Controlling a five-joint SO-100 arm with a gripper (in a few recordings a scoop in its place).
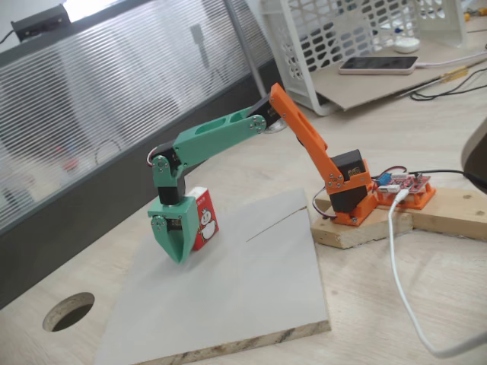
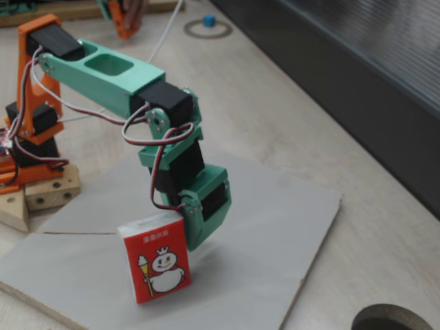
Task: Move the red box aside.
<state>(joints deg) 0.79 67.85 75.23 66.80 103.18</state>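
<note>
i see the small red rectangular carton [image 1: 204, 220] [image 2: 155, 266] with a white top flap standing upright on the flat grey board [image 1: 251, 289] [image 2: 261, 227] that lies on the light wooden tabletop [image 1: 380, 304] [image 2: 289, 110]. its front face carries a white snowman-like cartoon with a crown, holding a cone, and a line of small white characters above it; in both fixed views the red is bright and the carton looks undented. it sits toward the far left edge of the board in a fixed view [image 1: 204, 220], and near the front left edge in the other [image 2: 155, 266]. my green two-finger gripper [image 1: 176, 242] [image 2: 196, 230] points down at the board with its green fingers [image 2: 199, 223] right against the carton's side and back; in a fixed view the fingers [image 1: 173, 239] cover the carton's left part. i cannot tell from either view whether the jaws are clamped on the carton or merely touching it. the green forearm [image 1: 217, 135] [image 2: 103, 75] runs back to an orange upper link [image 1: 304, 137] and an orange base [image 1: 351, 199] [image 2: 27, 137] mounted on a pale wooden block [image 1: 365, 228] just off the board's far right corner.
</note>
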